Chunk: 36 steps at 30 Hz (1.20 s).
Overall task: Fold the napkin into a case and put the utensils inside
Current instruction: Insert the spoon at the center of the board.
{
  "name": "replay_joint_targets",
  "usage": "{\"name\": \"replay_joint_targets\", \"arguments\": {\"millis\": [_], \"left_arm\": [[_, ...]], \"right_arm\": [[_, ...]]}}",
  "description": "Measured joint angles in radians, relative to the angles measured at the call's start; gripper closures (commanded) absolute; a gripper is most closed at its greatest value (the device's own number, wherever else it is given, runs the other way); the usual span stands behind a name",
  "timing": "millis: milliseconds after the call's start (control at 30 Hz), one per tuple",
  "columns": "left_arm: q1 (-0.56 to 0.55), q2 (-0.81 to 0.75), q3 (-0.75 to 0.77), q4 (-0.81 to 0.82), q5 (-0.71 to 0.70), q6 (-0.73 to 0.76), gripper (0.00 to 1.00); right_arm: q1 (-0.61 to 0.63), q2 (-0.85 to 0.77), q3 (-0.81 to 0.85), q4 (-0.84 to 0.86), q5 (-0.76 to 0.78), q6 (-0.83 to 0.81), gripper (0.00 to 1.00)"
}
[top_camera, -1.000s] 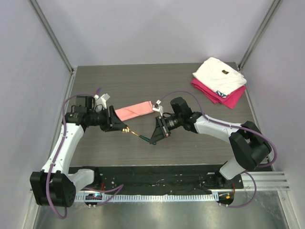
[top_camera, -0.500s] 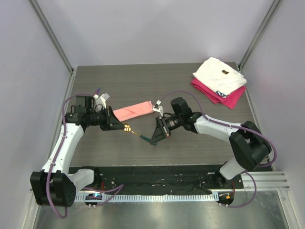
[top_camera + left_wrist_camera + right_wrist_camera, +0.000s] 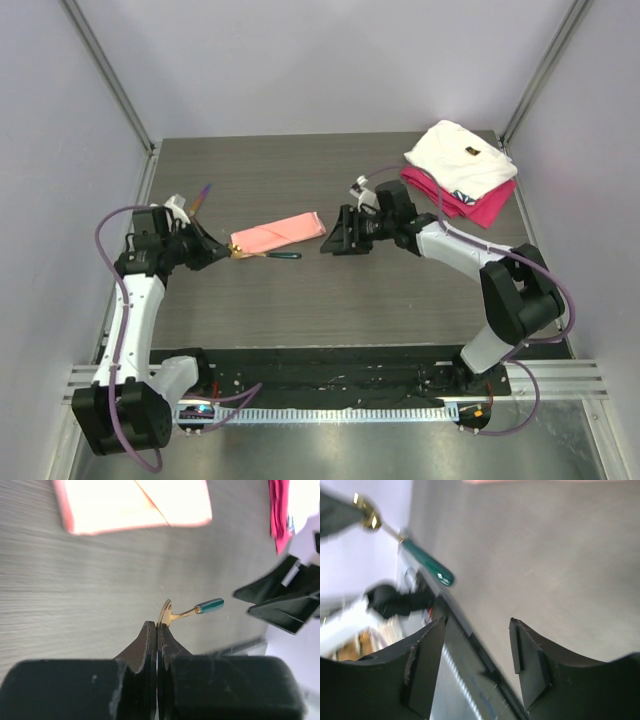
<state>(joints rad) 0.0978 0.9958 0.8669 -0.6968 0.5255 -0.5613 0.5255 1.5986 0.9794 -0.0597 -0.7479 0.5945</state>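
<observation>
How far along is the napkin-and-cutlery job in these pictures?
Done: the napkin lies folded into a narrow strip. In hand: the left tool is shut on the green-handled gold spoon beside it; the right tool stands open and empty. Left: putting that spoon inside, then the purple-handled piece.

One napkin [image 3: 277,231], two utensils [image 3: 283,255], two folded cloths [image 3: 460,160].

The right pincer [image 3: 477,623] stands spread and empty, a green-handled utensil [image 3: 426,563] beyond it.
</observation>
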Motion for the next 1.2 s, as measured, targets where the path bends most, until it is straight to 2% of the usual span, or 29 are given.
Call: {"name": "replay_joint_targets", "arguments": {"millis": [133,333,400,467,533,667,867,1200], "left_arm": [[0.056,0.005,-0.041,0.069,-0.084,-0.072,1.0],[0.106,0.045,-0.094,0.177,-0.201,-0.142,1.0],[0.113,0.071,-0.102,0.212,-0.232,-0.15,1.0],[0.118,0.103,-0.11,0.251,-0.251,-0.162,1.0],[0.122,0.137,-0.117,0.286,-0.259,-0.168,1.0],[0.126,0.204,-0.133,0.355,-0.264,-0.182,1.0],[0.126,0.279,-0.135,0.402,-0.264,-0.191,1.0],[0.126,0.327,-0.135,0.43,-0.261,-0.198,1.0]], "right_arm": [[-0.089,0.037,0.054,-0.011,0.128,0.011,0.36],[-0.14,0.163,0.151,-0.018,0.202,0.01,0.39],[-0.142,0.209,0.177,-0.018,0.217,0.01,0.41],[-0.142,0.251,0.199,-0.018,0.225,0.01,0.51],[-0.145,0.296,0.233,-0.018,0.228,0.01,0.6],[-0.153,0.389,0.322,-0.021,0.229,0.006,0.69],[-0.159,0.481,0.439,-0.027,0.241,0.004,0.74],[-0.161,0.585,0.523,-0.032,0.256,0.003,0.81]]}}
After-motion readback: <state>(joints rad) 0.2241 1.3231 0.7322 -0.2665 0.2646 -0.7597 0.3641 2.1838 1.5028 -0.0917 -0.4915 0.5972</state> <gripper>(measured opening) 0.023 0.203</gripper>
